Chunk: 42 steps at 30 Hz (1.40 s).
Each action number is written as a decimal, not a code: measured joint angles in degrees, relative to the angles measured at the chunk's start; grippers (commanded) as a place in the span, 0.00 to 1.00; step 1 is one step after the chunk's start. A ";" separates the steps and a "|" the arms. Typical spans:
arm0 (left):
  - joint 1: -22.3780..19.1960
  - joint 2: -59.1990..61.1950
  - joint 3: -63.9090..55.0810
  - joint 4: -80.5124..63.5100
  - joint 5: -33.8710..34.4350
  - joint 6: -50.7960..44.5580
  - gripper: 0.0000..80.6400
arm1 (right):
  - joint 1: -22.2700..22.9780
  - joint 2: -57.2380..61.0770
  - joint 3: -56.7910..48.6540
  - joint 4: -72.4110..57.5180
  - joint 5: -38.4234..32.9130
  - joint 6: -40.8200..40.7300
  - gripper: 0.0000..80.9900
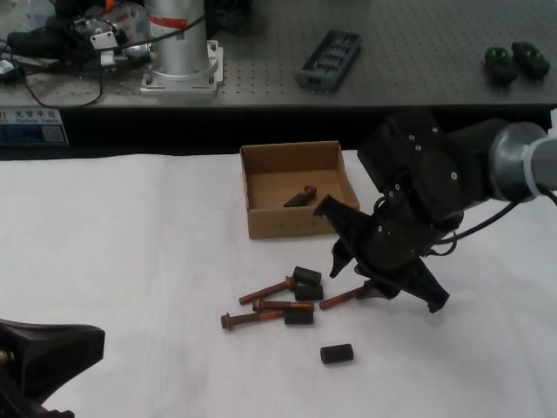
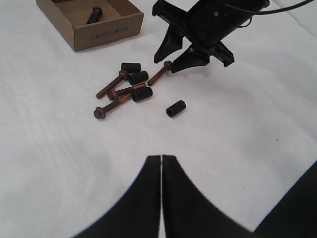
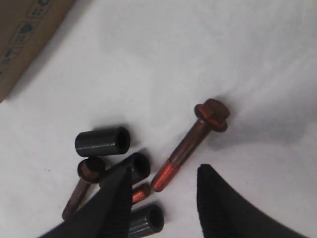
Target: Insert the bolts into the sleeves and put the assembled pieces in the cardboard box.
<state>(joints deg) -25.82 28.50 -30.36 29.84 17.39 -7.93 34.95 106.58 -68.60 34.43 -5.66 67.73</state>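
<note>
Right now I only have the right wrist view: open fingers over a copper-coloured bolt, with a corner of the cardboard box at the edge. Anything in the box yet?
Observer: Yes. One dark piece with a bolt head lies inside the brown cardboard box. I cannot tell if it is sleeved.
Operator: Left arm?
Observer: The left gripper is shut on nothing, over bare white cloth on the near side of the parts.
Operator: Any stray sleeves?
Observer: One short black cylindrical sleeve lies alone, nearer the arms than the copper-coloured bolts and touching none of them.
</note>
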 measured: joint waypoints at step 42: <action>0.00 0.00 0.00 0.00 0.00 0.33 0.01 | -0.82 4.66 -0.40 0.28 -0.57 7.15 0.35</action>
<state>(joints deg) -25.82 28.50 -30.36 29.84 17.39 -7.60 34.13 111.24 -69.00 34.71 -6.23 74.88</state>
